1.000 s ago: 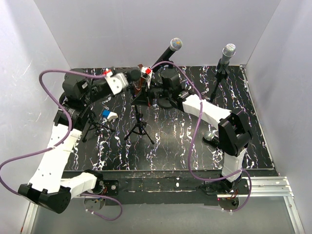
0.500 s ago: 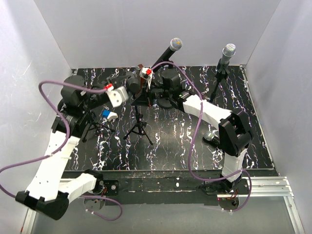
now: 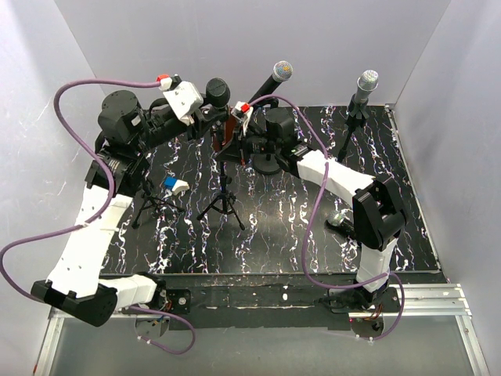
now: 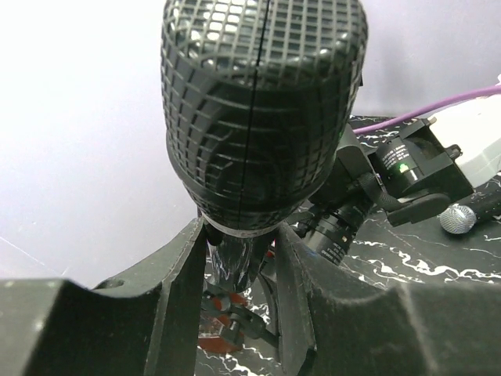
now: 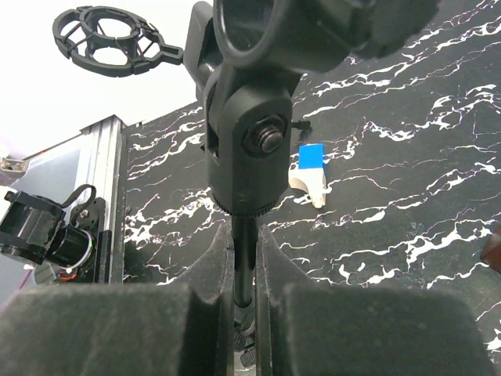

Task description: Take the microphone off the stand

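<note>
My left gripper (image 4: 239,251) is shut on the neck of a black microphone (image 4: 262,102), just below its mesh head. In the top view the microphone (image 3: 217,92) is held high near the back wall by the left gripper (image 3: 210,112), above the stand. The stand (image 3: 223,205) is a small black tripod. Its thin pole (image 5: 245,258) is pinched by my right gripper (image 5: 245,251), which is shut on it just under the black clip joint (image 5: 250,141). In the top view the right gripper (image 3: 237,139) sits at the top of the stand. Whether the microphone's lower end is free of the clip is hidden.
Two silver-headed microphones (image 3: 282,72) (image 3: 368,80) stand on their own stands at the back. A second small tripod (image 3: 153,205) with a ring-shaped shock mount (image 5: 109,39) stands at the left. A blue and white piece (image 3: 174,185) lies beside it. White walls close in the sides and the back.
The left gripper has risen and moved toward the back wall with the microphone in it. The right gripper has kept its hold on the stand's pole.
</note>
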Robot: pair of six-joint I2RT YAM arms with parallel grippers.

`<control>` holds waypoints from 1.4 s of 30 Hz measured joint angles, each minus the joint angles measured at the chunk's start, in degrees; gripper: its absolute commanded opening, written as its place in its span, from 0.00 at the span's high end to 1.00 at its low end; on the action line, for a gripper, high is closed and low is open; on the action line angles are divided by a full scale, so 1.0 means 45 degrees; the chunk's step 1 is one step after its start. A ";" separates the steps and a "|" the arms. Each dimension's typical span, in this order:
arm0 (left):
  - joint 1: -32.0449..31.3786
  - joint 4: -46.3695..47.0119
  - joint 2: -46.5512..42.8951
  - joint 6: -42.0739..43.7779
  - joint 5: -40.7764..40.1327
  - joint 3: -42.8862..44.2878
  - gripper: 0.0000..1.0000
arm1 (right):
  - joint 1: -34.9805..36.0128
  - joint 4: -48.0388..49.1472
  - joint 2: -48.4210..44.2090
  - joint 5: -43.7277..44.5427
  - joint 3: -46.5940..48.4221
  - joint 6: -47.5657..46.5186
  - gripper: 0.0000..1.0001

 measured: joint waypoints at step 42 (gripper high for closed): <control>-0.0010 -0.1831 0.2181 -0.2652 -0.0418 0.3002 1.00 | -0.1394 -0.3215 -0.5785 0.0092 0.0753 -0.2142 0.23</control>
